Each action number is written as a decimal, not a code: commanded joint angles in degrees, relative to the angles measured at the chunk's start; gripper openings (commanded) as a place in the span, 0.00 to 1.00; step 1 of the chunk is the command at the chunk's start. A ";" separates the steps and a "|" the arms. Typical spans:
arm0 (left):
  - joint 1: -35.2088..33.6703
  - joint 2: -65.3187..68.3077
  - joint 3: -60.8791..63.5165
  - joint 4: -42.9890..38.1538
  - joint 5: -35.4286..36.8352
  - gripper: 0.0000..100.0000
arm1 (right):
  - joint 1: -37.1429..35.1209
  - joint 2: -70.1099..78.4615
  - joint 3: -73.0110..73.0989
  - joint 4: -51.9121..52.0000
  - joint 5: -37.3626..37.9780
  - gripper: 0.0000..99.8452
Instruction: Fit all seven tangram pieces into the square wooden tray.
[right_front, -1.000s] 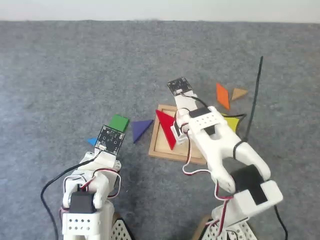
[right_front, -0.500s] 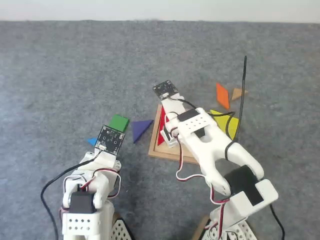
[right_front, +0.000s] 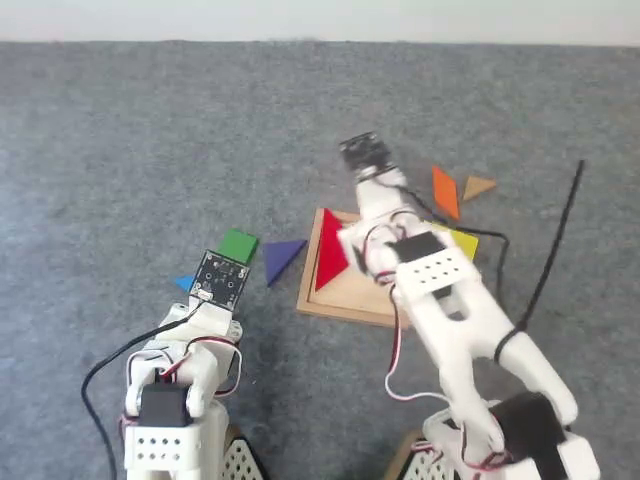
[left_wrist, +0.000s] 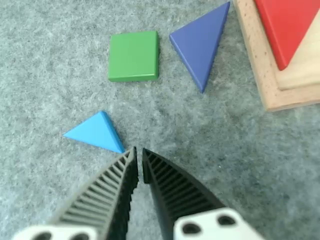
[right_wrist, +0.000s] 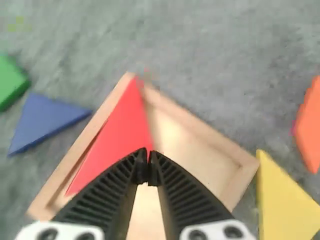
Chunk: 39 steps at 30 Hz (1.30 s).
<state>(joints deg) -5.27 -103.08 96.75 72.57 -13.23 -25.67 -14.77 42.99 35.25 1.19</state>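
1. the square wooden tray (right_front: 340, 308) lies on the grey carpet (right_front: 150, 130) in front of the right arm. a large red wooden triangle (right_front: 330, 255) lies flat inside it, with its long edge against the tray wall on the left arm's side.
2. the right gripper (right_wrist: 148, 161) hangs over the tray, its jaws pressed together with nothing between them, and its tips are above the red triangle's inner edge.
3. the left gripper (left_wrist: 139, 156) is low over the carpet, jaws pressed together and empty, with its tips just beside a small light blue triangle (left_wrist: 95, 132).
4. farther out from the left gripper lie a green wooden square (left_wrist: 133, 55) and a dark blue triangle (left_wrist: 202, 42), near each other but apart. the dark blue triangle is just outside the tray.
5. a large yellow triangle (right_wrist: 285, 200) lies just outside the tray on the opposite side. an orange parallelogram (right_front: 445, 190) and a small brown triangle (right_front: 478, 186) sit close together farther out.
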 joint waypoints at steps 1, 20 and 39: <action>-0.26 -1.32 -0.40 0.18 -0.62 0.02 | 1.63 5.49 -6.42 -2.24 -1.05 0.01; -0.26 -1.32 -0.40 0.18 -0.62 0.02 | -1.19 14.99 -13.27 6.90 1.32 0.01; -0.26 -1.32 -0.40 0.18 -0.62 0.02 | 0.22 18.51 -12.66 -1.36 -1.93 0.01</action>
<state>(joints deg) -5.27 -103.08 96.75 72.57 -13.23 -24.18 2.55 32.00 34.64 -0.22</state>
